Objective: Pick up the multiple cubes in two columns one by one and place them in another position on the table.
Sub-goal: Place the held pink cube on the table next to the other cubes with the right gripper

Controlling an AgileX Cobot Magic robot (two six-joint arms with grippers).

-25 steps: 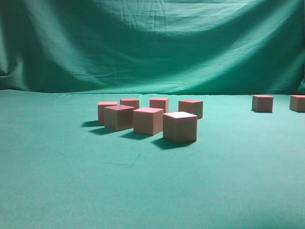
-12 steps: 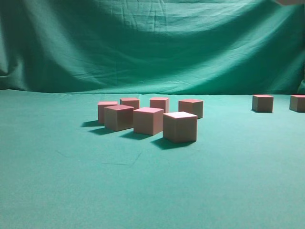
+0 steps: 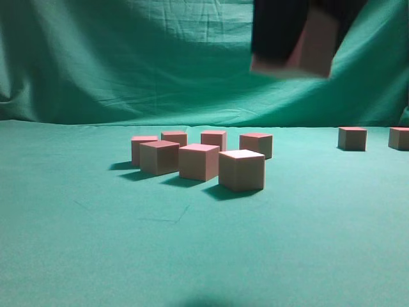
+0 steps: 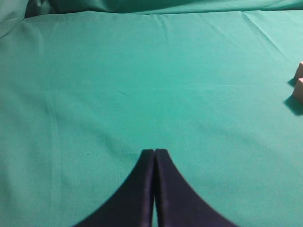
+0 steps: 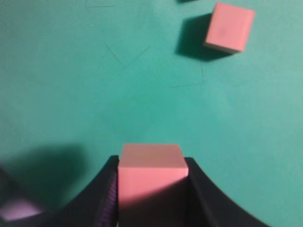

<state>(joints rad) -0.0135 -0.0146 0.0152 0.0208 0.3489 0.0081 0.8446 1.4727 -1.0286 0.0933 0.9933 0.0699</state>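
While I carry: my right gripper [image 5: 150,189] is clamped on one cube [image 5: 150,168], a dark finger [image 5: 201,189] pressed to each side, its pink top face showing between them.
Just changed: a second ago the exterior view held no arm at all; half a second ago only a pale sliver showed at the top right corner; now the gripper and the held cube [image 3: 307,48] hang blurred high in that view, above and right of the group — so I am in transit with a load, not reaching for one.
Left gripper [image 4: 154,153]: fingers pressed together, holding nothing, idle over bare cloth, two cube edges [image 4: 298,82] at the far right border of its view.
Main group [image 3: 199,158]: seven cubes on the table [image 3: 96,243], in two slanting rows, none of them shifted across the three exterior pictures.
Waiting pair [image 3: 352,138]: two cubes well apart from the group, far right near the backdrop [image 3: 128,64], the second [image 3: 399,138] cut by the border.
Below me: my wrist view shows open green cloth with one loose cube [image 5: 229,27] near the top edge; which of the table's cubes it is I cannot tell.
Meaning for the task: I judge this as an eighth cube on the way — seven set down, two waiting.
Next call: a clear patch of cloth, a level descent, then release.
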